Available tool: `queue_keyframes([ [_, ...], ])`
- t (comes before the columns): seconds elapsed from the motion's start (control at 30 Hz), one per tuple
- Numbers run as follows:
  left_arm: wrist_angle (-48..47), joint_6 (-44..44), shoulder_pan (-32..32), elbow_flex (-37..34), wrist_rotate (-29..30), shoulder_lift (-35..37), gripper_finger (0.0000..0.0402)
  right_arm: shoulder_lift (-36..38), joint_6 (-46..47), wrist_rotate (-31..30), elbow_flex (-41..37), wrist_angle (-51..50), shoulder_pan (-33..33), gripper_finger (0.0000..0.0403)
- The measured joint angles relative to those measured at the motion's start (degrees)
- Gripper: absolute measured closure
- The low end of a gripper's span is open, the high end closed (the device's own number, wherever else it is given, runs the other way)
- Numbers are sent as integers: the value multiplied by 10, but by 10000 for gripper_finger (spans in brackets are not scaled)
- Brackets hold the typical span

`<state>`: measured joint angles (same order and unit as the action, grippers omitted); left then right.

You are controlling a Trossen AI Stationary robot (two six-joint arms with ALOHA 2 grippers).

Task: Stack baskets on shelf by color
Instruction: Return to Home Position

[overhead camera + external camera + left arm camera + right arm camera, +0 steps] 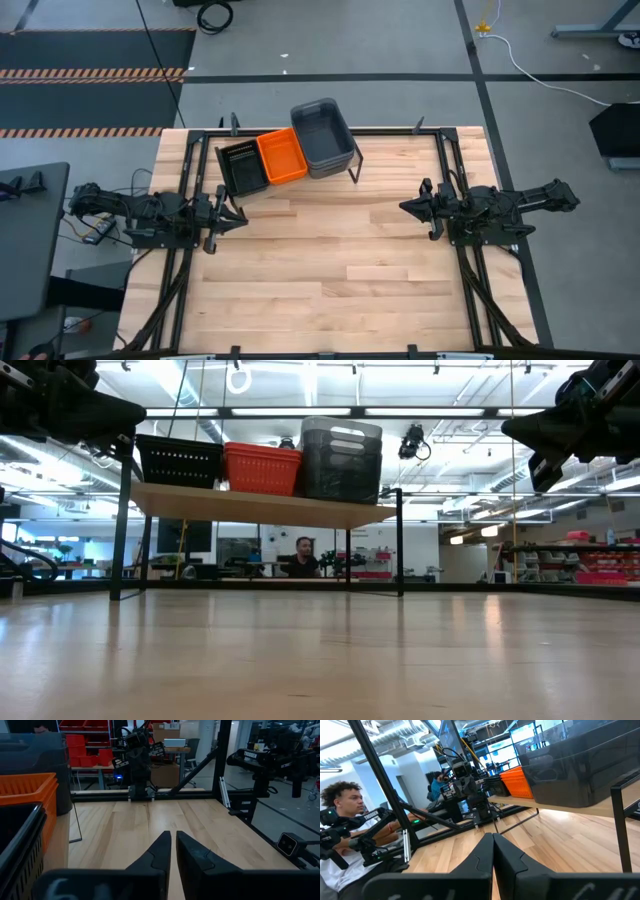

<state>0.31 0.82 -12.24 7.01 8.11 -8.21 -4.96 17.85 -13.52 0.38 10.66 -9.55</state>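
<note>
The shelf (260,505) stands at the table's far edge, a light plank on thin black legs. On it, side by side on their bottoms, are a stack of nested black baskets (242,167), a stack of nested orange baskets (282,156) and a taller stack of nested dark-grey bins (323,137). They also show in the low view as the black baskets (180,460), the orange baskets (262,468) and the grey bins (342,458). My left gripper (173,839) hovers level at the table's left side, shut with only a slit between its fingertips and nothing in it. My right gripper (493,837) hovers at the right side, shut and holding nothing.
Bare wooden tabletop (330,260) lies between the two arms and toward the near edge. Black frame rails (470,290) run along both sides. A person (340,805) sits beyond the table in the right wrist view, and another person (303,555) shows far behind the shelf.
</note>
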Motion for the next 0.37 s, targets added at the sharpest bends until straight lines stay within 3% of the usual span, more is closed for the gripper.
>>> queue_keyframes([
  [0.37, 0, 0, 0, 0, 0, 0, 372, 0, 0, 0, 0, 0, 0, 393],
])
